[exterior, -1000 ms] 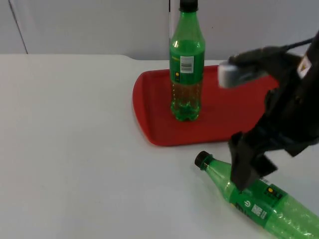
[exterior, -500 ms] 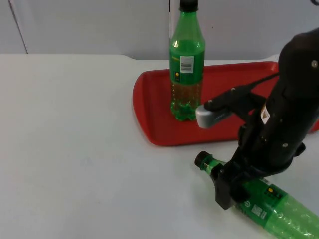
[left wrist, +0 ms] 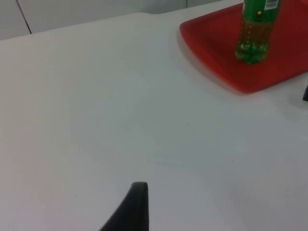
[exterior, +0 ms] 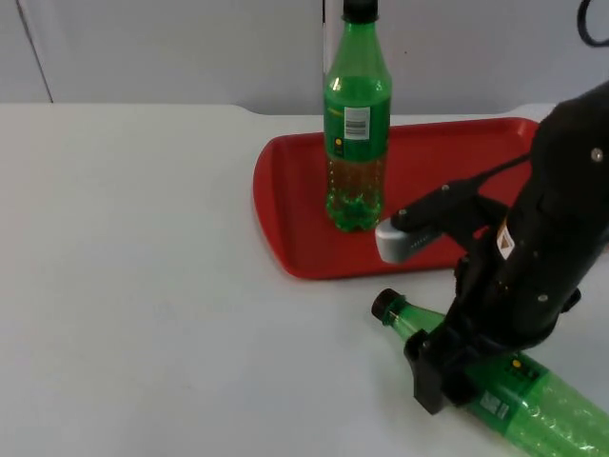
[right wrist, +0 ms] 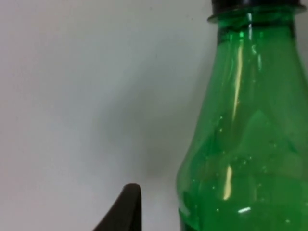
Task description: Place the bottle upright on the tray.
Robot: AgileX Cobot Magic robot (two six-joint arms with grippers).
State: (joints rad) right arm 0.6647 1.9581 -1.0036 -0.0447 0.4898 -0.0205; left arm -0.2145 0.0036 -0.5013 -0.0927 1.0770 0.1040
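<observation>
Two green plastic bottles with black caps are seen. One (exterior: pixel 357 124) stands upright on the red plastic tray (exterior: pixel 285 238) at twelve o'clock on the white worktop (exterior: pixel 143 286). The other (exterior: pixel 495 386) lies on its side on the worktop at five o'clock, off the tray, its cap pointing toward ten o'clock. The right claw (exterior: pixel 440 381) is lowered at this bottle's shoulder; it is open. The left claw (left wrist: pixel 137 207) is held waiting above bare worktop, its state undetermined.
</observation>
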